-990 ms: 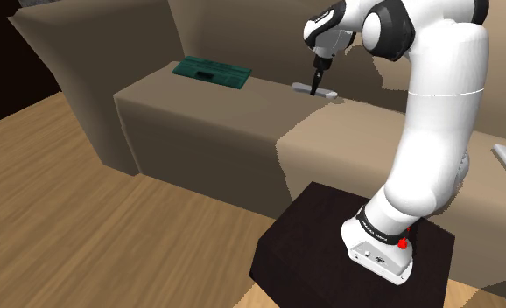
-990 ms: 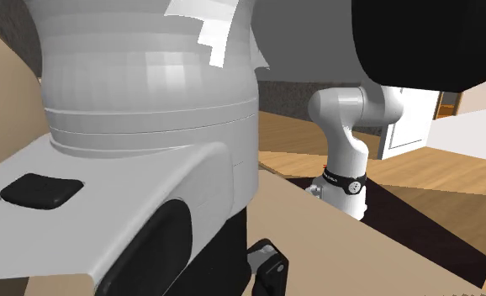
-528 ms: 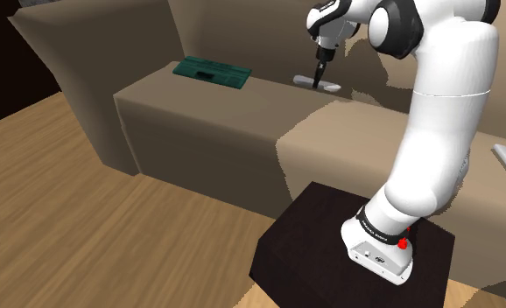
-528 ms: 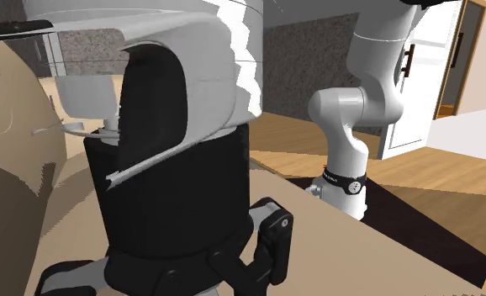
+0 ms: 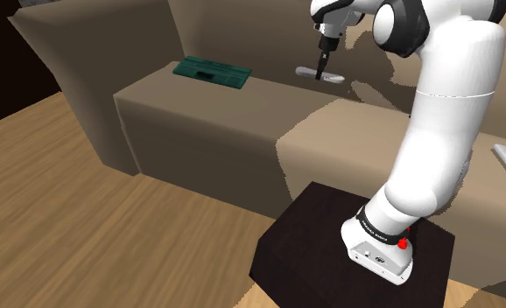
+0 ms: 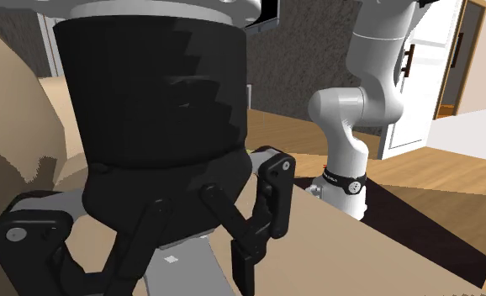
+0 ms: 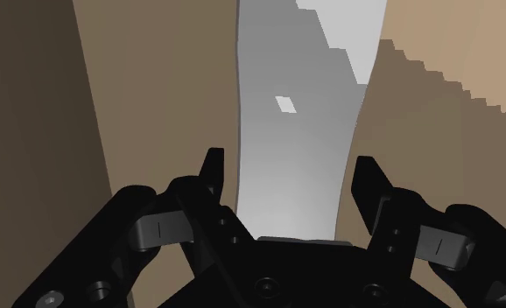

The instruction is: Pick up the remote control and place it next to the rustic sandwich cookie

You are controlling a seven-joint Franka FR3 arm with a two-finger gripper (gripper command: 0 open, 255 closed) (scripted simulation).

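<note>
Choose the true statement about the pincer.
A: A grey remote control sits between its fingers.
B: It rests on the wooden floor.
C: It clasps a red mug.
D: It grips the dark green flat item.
A: in the wrist view the grey remote control runs between the fingers of the pincer, while in the shoulder view the dark green flat item lies apart on the sofa seat.

The remote control [image 7: 291, 131] looks smooth matt grey, the sofa [image 5: 199, 114] matt tan, the floor [image 5: 85, 219] grained wood, and the arm [image 5: 444, 105] glossy white.
</note>
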